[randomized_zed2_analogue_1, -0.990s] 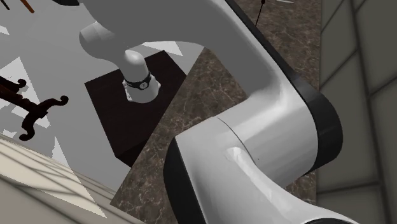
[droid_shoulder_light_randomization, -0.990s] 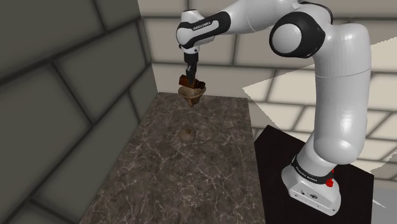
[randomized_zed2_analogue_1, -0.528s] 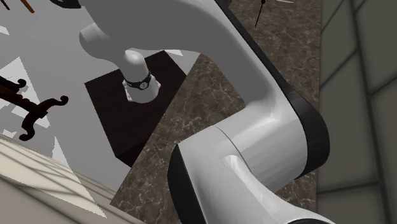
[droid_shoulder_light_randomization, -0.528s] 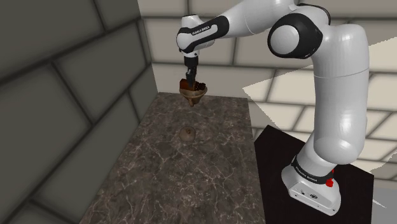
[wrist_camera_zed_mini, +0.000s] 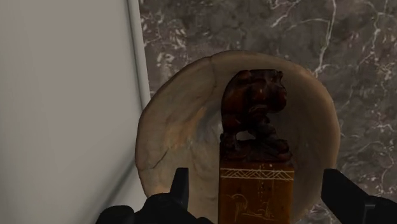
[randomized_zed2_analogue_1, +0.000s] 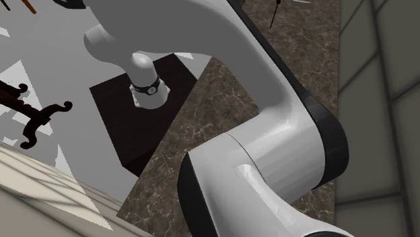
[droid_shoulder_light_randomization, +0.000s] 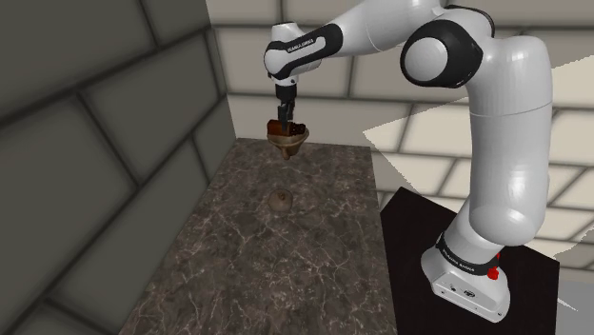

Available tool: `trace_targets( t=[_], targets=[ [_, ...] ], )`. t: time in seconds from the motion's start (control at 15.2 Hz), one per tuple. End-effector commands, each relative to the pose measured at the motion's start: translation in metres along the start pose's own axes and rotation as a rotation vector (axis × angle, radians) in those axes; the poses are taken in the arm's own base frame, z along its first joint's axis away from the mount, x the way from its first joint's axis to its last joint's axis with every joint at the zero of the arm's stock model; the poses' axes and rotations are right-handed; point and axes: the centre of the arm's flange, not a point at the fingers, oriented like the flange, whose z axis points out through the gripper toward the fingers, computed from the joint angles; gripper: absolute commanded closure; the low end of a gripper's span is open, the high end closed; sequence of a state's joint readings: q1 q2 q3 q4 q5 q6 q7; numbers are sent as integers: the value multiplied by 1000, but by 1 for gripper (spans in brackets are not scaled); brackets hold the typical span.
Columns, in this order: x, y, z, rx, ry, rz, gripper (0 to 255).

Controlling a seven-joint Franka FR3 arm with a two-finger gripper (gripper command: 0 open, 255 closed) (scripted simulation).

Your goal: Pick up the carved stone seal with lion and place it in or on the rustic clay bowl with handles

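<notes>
Lowered in the past second, my end effector [wrist_camera_zed_mini: 256, 178] now stands spread, with the brown lion seal [wrist_camera_zed_mini: 254, 121] left in the tan bowl [wrist_camera_zed_mini: 168, 146]; placed, I judge.

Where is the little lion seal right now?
The lion seal rests in the pale bowl at the counter's far end, by the wall in the shoulder view, under the open gripper.

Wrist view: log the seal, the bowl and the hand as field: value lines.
seal: dark brown carved block with lion, inside the bowl, lion end deepest
bowl: pale tan, on the dark marbled counter, beside a grey wall
hand: open, fingers either side of the seal's block end, not touching it
task state: seal in bowl, not held
</notes>
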State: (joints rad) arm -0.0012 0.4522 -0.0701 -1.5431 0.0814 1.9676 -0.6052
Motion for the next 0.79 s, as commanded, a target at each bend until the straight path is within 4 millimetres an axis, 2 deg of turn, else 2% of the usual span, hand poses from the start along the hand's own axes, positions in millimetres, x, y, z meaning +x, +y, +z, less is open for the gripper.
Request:
trace_targets(
  t=[0.0, 0.26, 0.73],
  targets=[
    [0, 0, 0, 0, 0, 0, 0],
    [0, 0, -50, 0, 0, 0, 0],
    [0, 0, -50, 0, 0, 0, 0]
  ],
)
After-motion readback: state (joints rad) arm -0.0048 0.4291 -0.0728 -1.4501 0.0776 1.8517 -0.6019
